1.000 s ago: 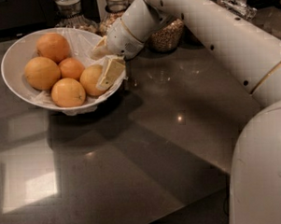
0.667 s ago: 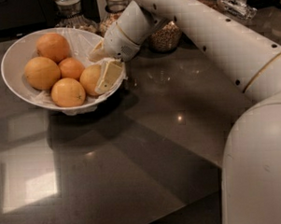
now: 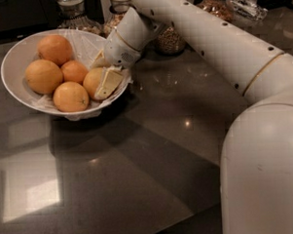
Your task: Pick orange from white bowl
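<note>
The white bowl point(image 3: 10, 59), lined with crinkled plastic film, stands at the left of the dark counter and holds several oranges. The pale yellow-orange orange point(image 3: 91, 82) lies at the bowl's right side. My gripper point(image 3: 102, 74) reaches down into the bowl from the right. One cream finger point(image 3: 108, 84) lies against the orange's near right side, and the other is at its far side. The gripper is closing on this orange, which still rests in the bowl.
Other oranges in the bowl include a small reddish one point(image 3: 75, 71), a front one point(image 3: 70, 96) and a far one point(image 3: 55, 49). Glass jars point(image 3: 170, 40) stand behind the bowl. My white arm point(image 3: 221, 42) crosses the right side.
The arm and wrist have shifted slightly down and to the left. The gripper stays around the same orange and the bowl has not moved.
</note>
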Robot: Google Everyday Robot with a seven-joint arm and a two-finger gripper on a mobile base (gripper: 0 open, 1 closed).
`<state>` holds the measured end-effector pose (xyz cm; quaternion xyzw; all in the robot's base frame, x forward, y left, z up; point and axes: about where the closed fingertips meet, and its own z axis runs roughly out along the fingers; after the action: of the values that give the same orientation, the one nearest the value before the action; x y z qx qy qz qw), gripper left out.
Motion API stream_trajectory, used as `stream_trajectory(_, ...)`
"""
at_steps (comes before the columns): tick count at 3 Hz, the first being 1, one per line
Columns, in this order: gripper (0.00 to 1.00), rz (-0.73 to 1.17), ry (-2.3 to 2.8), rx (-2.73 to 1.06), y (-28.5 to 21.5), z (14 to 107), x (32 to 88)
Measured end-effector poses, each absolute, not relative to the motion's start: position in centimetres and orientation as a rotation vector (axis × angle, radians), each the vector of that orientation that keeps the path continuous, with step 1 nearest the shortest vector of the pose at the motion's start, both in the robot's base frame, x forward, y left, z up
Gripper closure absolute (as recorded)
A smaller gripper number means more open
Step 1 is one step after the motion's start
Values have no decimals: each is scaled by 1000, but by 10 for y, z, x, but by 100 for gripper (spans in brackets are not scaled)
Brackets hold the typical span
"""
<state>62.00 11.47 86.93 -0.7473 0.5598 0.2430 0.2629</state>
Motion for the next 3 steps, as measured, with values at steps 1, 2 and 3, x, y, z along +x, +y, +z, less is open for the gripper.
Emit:
stream_trajectory(1, 70, 657, 1514, -2021, 115, 869, 620)
stream_trajectory(2, 93, 657, 1514, -2021, 115, 869, 620)
stream_trajectory(3, 100, 657, 1492, -2023, 116, 872, 615)
